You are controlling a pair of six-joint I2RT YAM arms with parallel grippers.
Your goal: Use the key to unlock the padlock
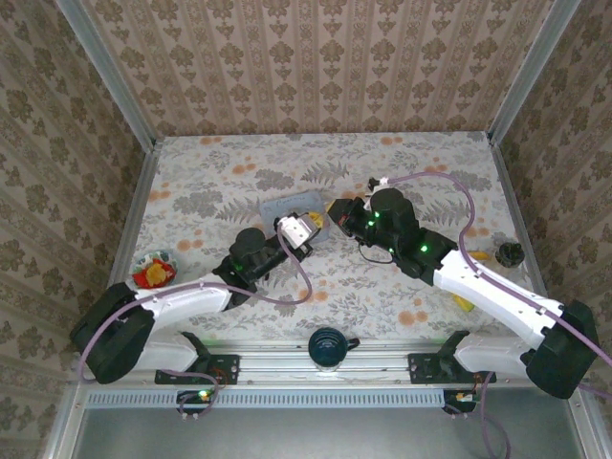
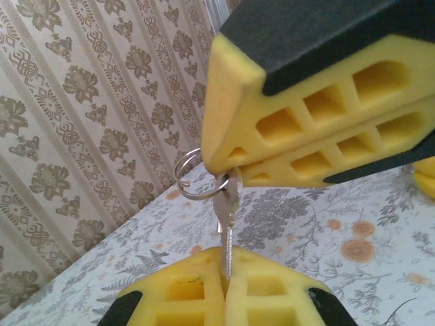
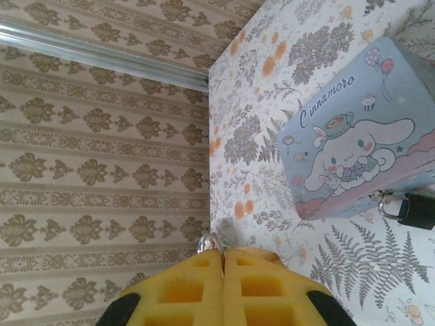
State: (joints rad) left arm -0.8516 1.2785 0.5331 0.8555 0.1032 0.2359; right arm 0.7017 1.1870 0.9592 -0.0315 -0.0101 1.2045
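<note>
A small silver key (image 2: 228,217) with a wire ring (image 2: 192,178) is held between both grippers above the table. My left gripper (image 2: 226,275) is shut on the key's blade. My right gripper (image 2: 228,166) comes in from above and is shut on the key's head; in its own view (image 3: 223,255) the ring (image 3: 209,241) peeks out past the fingertips. The tiny dark padlock (image 3: 416,210) hangs by its thin shackle from the clasp of the pale blue cartoon tin (image 3: 353,129). From above, the tin (image 1: 279,207) lies just behind the two grippers, which meet at about (image 1: 325,222).
A black knob-like object (image 1: 510,253) sits at the right edge, with a yellow scrap (image 1: 464,302) nearer the front. A red and yellow item (image 1: 153,273) lies at the left. A dark round object (image 1: 328,346) stands on the front rail.
</note>
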